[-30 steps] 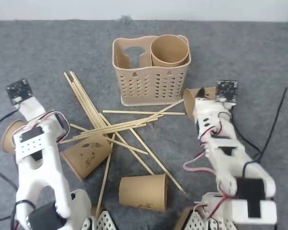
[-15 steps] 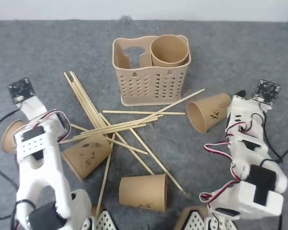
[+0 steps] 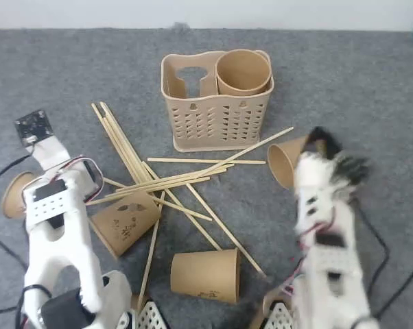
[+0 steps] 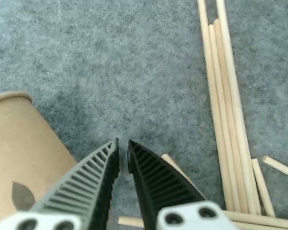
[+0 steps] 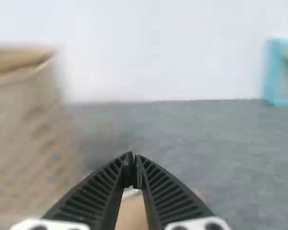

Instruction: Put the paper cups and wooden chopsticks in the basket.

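Note:
The tan basket (image 3: 217, 110) stands at the back of the grey carpet with one paper cup (image 3: 243, 70) inside. Three more cups lie on their sides: one (image 3: 124, 223) left of centre, one (image 3: 205, 275) at the front, one (image 3: 284, 160) right of the basket. A fourth lying cup (image 3: 11, 195) is at the far left, beside my left gripper (image 4: 122, 143), and appears as a cup (image 4: 19, 143) in the left wrist view. That gripper is shut on nothing, over carpet. Chopsticks (image 3: 158, 179) are scattered in the middle. My right gripper (image 5: 133, 160) is shut, next to the basket (image 5: 24, 120).
A bundle of chopsticks (image 4: 225, 96) runs beside my left gripper. A blue object (image 5: 280, 72) stands at the far right edge of the carpet, by the white wall. The right arm (image 3: 323, 226) is blurred with motion. Bare carpet lies behind and right of the basket.
The right arm swung out to the right, then back left over the cup beside the basket. That cup shifted and turned. The left arm kept still.

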`<action>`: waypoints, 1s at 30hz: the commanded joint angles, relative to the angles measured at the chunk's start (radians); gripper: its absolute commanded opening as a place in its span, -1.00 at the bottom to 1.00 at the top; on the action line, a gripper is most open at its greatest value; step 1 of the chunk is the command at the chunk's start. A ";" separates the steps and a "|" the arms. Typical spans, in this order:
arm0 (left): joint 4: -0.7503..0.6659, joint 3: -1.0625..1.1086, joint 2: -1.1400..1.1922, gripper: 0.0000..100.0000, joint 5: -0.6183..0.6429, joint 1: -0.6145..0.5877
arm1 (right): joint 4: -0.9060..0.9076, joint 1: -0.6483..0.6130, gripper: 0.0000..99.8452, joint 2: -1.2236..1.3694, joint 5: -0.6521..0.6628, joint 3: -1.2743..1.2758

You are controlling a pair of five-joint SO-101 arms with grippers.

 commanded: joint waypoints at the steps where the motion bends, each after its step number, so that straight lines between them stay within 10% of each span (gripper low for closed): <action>1: -0.034 -0.008 0.002 -0.94 0.000 0.009 | 0.340 -0.180 -0.99 -0.338 0.086 0.035; 12: -0.034 -0.008 0.002 -0.94 0.000 0.009 | 1.000 -0.352 -0.99 -0.736 0.044 0.018; 30: -0.032 -0.005 0.002 -0.94 0.000 0.005 | 1.138 -0.209 -0.99 -0.047 -0.032 -0.423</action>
